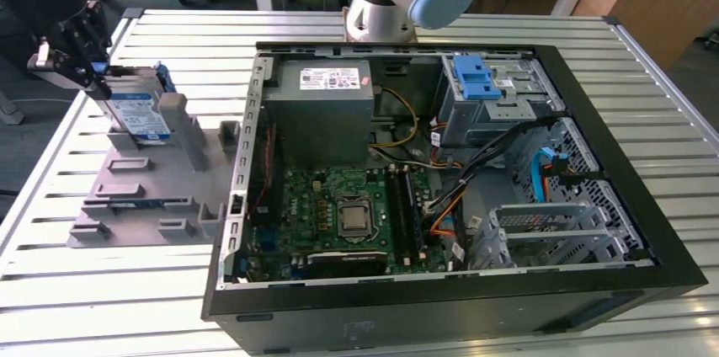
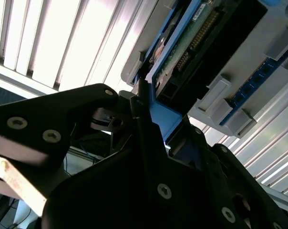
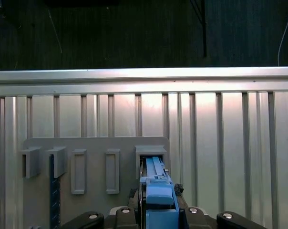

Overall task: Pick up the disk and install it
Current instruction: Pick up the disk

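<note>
The disk [image 1: 137, 114], a silver drive with a white-and-blue label in a blue bracket, stands on edge in a slot of the grey holder [image 1: 151, 184] at the exterior view's left. My black gripper [image 1: 94, 81] comes down on its top edge and is shut on it. In the first wrist view the blue bracket of the disk [image 3: 157, 191] sits between the gripper's [image 3: 156, 213] fingers, over the holder's slot. The second wrist view shows the disk's [image 2: 194, 40] green circuit side, with the gripper [image 2: 149, 102] clamped on its blue edge.
An open black computer case [image 1: 629, 205] lies in the middle of the slatted metal table [image 1: 135, 306]. Inside are a grey power supply [image 1: 326, 104], a motherboard [image 1: 348, 214] and a drive cage with a blue latch [image 1: 476, 79]. The arm's base [image 1: 388, 3] stands behind the case.
</note>
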You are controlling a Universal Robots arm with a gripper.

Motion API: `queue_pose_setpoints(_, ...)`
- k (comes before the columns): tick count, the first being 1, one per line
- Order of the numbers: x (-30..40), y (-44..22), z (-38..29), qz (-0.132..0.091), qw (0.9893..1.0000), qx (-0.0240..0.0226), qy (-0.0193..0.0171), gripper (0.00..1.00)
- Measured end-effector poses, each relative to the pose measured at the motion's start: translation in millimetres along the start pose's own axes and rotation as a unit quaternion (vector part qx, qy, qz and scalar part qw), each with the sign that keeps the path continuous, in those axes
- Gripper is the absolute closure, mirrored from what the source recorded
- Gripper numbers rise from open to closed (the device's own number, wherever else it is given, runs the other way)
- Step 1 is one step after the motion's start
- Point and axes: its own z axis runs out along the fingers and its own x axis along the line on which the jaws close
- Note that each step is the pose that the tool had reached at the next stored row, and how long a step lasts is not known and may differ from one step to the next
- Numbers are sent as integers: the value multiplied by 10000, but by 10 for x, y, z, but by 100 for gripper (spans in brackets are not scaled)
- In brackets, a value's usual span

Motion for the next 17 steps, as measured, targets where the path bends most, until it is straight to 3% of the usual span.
queue_pose_setpoints(17,-1,0,-34,0,10000,0,1,63)
